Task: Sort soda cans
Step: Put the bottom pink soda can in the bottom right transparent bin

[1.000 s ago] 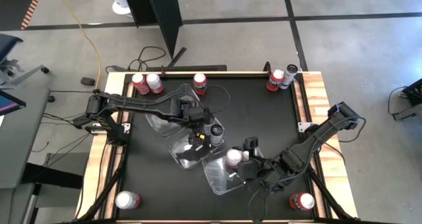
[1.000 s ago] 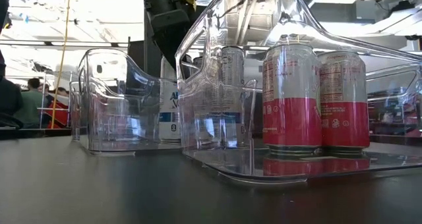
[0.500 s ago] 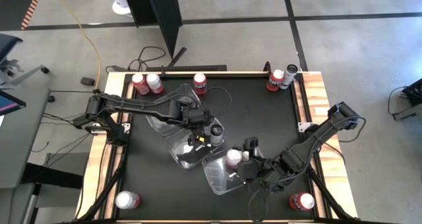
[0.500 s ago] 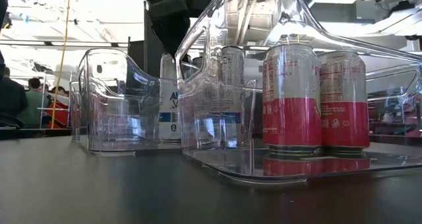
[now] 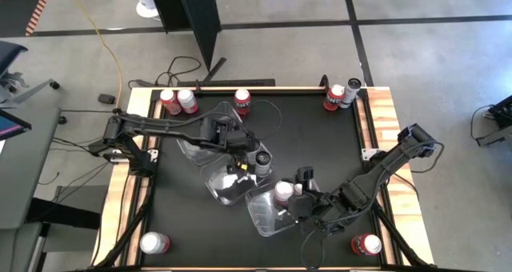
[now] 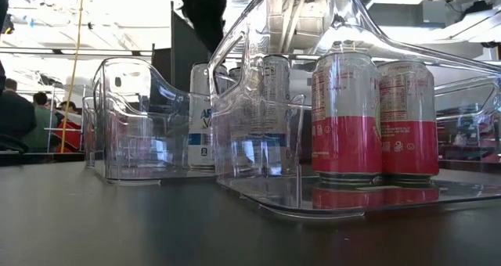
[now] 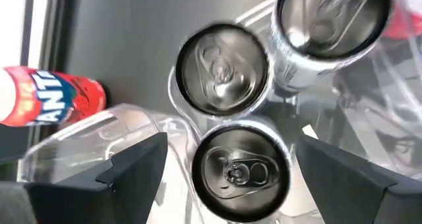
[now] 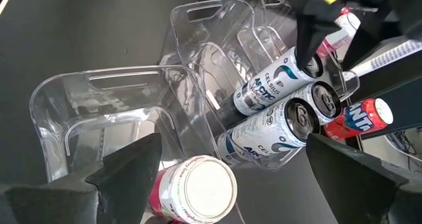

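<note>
Three white-and-blue soda cans (image 7: 224, 69) with silver tops stand upright in the middle clear tub (image 5: 222, 189). My left gripper (image 7: 231, 148) hangs open just above them. Its fingers stand either side of the nearest can (image 7: 239, 171) without touching it. In the low view it shows dark at the top (image 6: 207, 12). My right gripper (image 5: 298, 198) waits open over the near-right tub (image 5: 262, 218), which holds pink-and-white cans (image 6: 347, 113). One of these (image 8: 198, 188) shows between its fingers, untouched.
A third clear tub (image 5: 194, 138) lies beside the far left of the middle one. Red cans stand along the far edge (image 5: 178, 101), (image 5: 242, 101), (image 5: 342, 94) and at the near corners (image 5: 154, 242), (image 5: 366, 244). People show in the room beyond.
My left gripper has risen from among the white-and-blue cans in the middle tub, and in the low view it now reaches down no farther than the picture's top. The cans stay upright where they were. My right arm has kept still.
</note>
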Robot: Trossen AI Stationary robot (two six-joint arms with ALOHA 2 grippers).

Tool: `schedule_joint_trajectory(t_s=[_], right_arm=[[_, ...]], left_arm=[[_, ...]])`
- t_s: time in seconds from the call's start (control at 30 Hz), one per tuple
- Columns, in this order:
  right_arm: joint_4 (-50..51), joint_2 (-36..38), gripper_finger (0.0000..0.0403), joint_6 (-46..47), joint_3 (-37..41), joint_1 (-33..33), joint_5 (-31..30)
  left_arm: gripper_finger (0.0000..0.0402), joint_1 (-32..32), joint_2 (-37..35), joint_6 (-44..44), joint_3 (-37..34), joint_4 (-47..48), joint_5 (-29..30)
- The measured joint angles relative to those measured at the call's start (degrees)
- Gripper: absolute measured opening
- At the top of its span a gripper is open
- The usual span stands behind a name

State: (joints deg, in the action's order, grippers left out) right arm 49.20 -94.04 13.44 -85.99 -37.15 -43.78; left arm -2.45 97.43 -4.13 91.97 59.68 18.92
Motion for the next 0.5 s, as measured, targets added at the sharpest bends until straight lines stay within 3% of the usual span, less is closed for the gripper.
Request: schedule_joint_trajectory(t_s=[0.33, 0.5], right_arm=[[0.02, 0.00, 0.0395, 0.12, 0.01, 0.00, 0.08], [0.07, 0.02, 0.0395, 0.19, 0.00, 0.00, 0.38]], left_arm=[[0.0330, -3.11, -0.10, -3.60, 9.49, 9.15, 2.98], [0.0325, -7.42, -3.38, -5.40, 13.11, 12.98, 4.63]])
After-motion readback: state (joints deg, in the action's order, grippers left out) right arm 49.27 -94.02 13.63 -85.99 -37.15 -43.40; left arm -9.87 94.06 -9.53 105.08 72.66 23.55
